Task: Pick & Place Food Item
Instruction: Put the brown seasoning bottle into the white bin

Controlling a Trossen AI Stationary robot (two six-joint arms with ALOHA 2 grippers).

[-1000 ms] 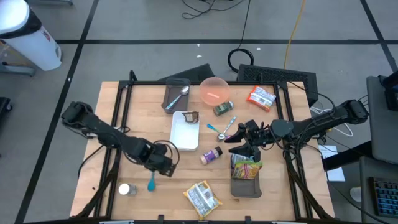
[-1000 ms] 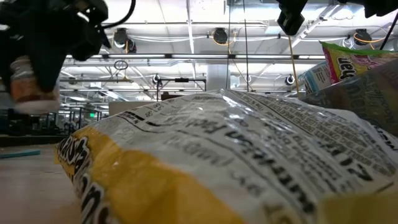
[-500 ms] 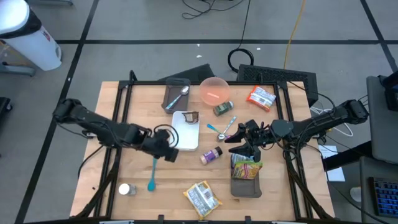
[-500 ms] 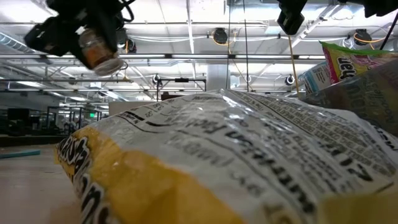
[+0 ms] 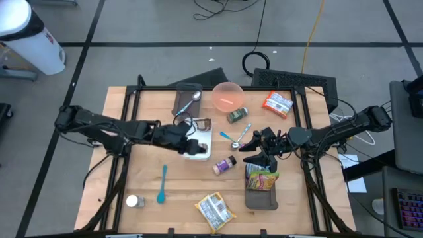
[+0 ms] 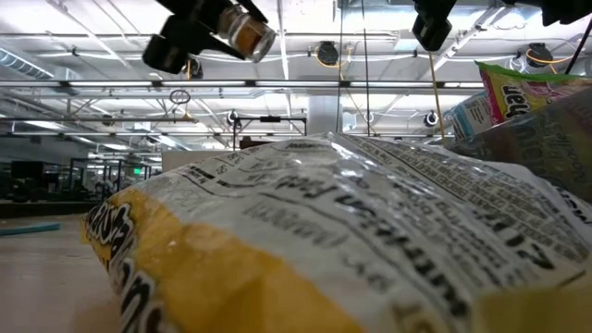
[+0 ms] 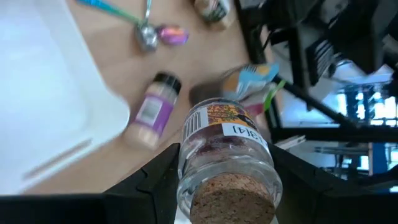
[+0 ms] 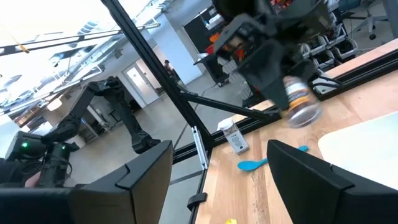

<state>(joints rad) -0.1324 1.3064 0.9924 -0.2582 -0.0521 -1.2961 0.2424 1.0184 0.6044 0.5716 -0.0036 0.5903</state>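
Gripping a small clear glass jar with a cork stopper and a printed orange label [image 7: 225,167], the left hand [image 5: 187,140] has its two dark fingers [image 7: 146,183] closed partway against the jar's sides; the jar lies tilted, cork end toward the wrist camera. From above, this hand hangs over the white rectangular tray [image 5: 196,130] near the middle of the wooden bench [image 5: 145,178], and the jar itself is too small to make out there. In the low view the jar [image 6: 245,30] shows high up, clear of the surface, held by the dark hand [image 6: 199,23].

The right hand [image 5: 258,151] hovers above the green snack packet [image 5: 262,178] that lies in the dark rectangular bin [image 5: 261,198], its fingers spread fairly wide with nothing between them.

A second ago the left hand was lower on the bench, near the teal spoon [image 5: 162,185], and half a second ago it was just left of the tray; now it is over the tray. In the low view the jar has climbed and travelled rightward. The right arm has not shifted.

A purple-labelled spice bottle [image 5: 225,164] lies on its side on the bench between the tray and the bin, and the yellow-and-white crinkled snack bag [image 5: 215,210] lies at the front edge.
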